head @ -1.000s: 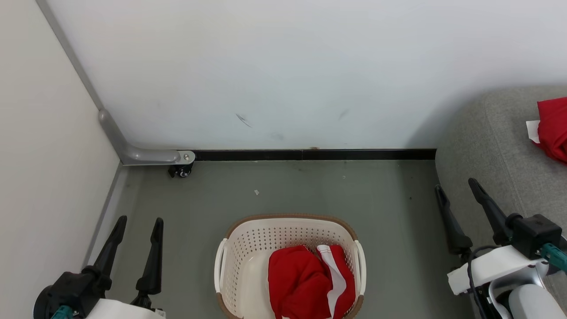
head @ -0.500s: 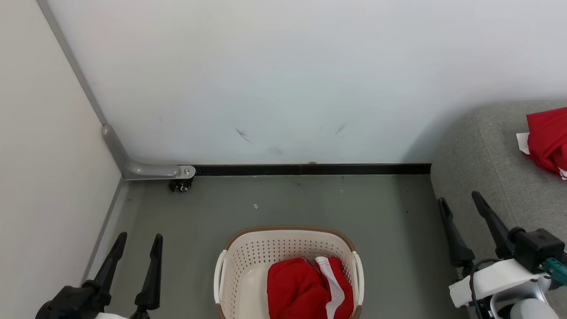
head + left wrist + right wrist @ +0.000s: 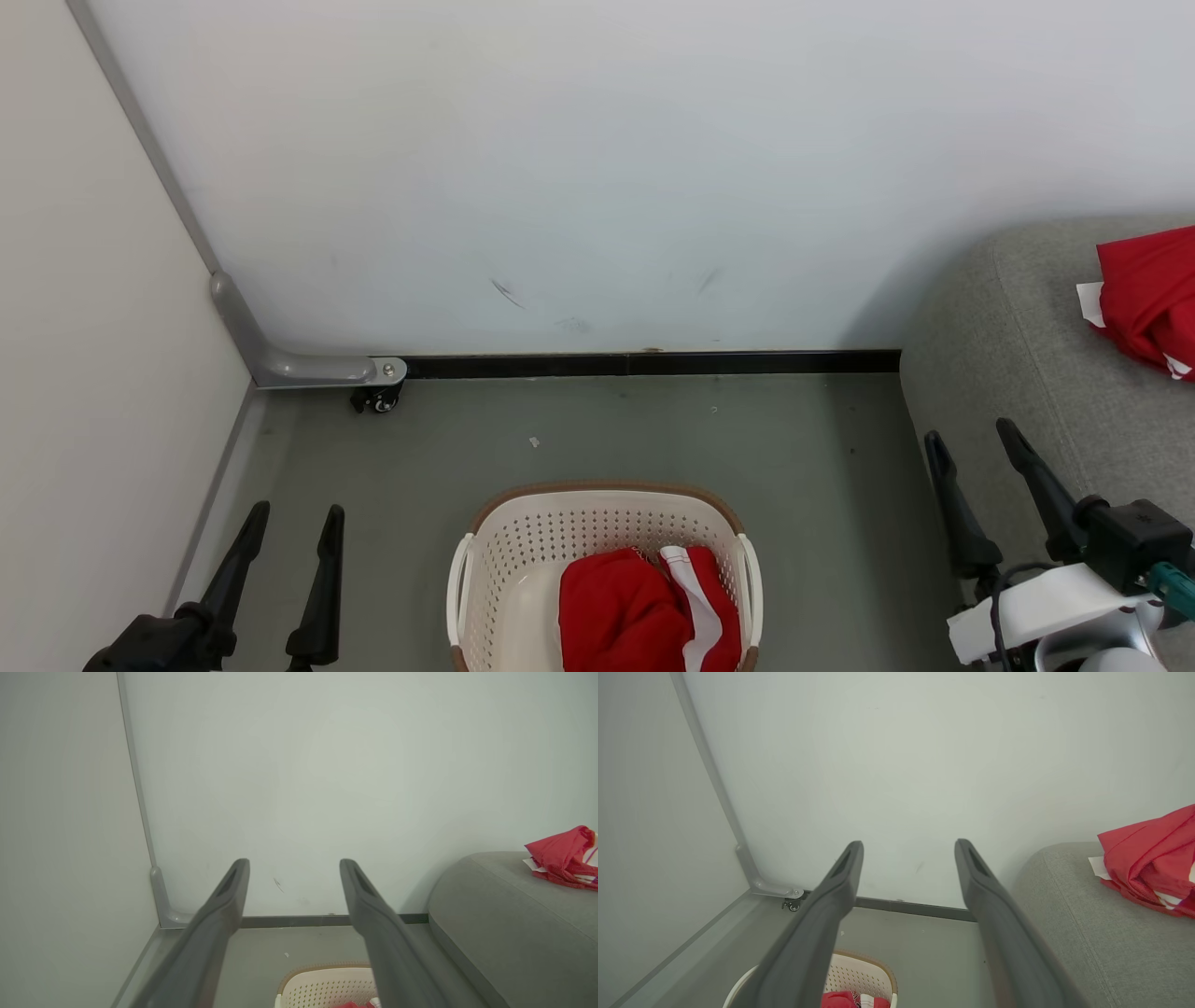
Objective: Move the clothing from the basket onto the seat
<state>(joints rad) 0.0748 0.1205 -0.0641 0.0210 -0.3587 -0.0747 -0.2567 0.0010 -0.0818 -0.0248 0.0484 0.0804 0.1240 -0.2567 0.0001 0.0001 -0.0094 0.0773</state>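
The cream basket (image 3: 523, 546) with a brown rim stands on the floor at the bottom centre, holding red clothing (image 3: 644, 611) with a white stripe. More red clothing (image 3: 1144, 294) with a white tag lies on the grey seat (image 3: 1027, 336) at the right. My left gripper (image 3: 294, 513) is open at the lower left, beside the basket and well apart from it. My right gripper (image 3: 971, 439) is open at the lower right, over the seat's near edge. The wrist views show the basket (image 3: 322, 987) (image 3: 859, 975) below the open fingers and the clothing (image 3: 563, 858) (image 3: 1153, 858) on the seat.
A white wall (image 3: 560, 168) closes the far side, with a black skirting strip (image 3: 653, 362) along the floor. A side panel (image 3: 84, 373) stands at the left, on a grey bracket with a small castor (image 3: 373, 399). Grey floor (image 3: 607, 439) lies between the basket and the wall.
The whole head view has shifted: basket and floor sit lower, the seat slightly left, so the camera moved. Both grippers stay open and empty.
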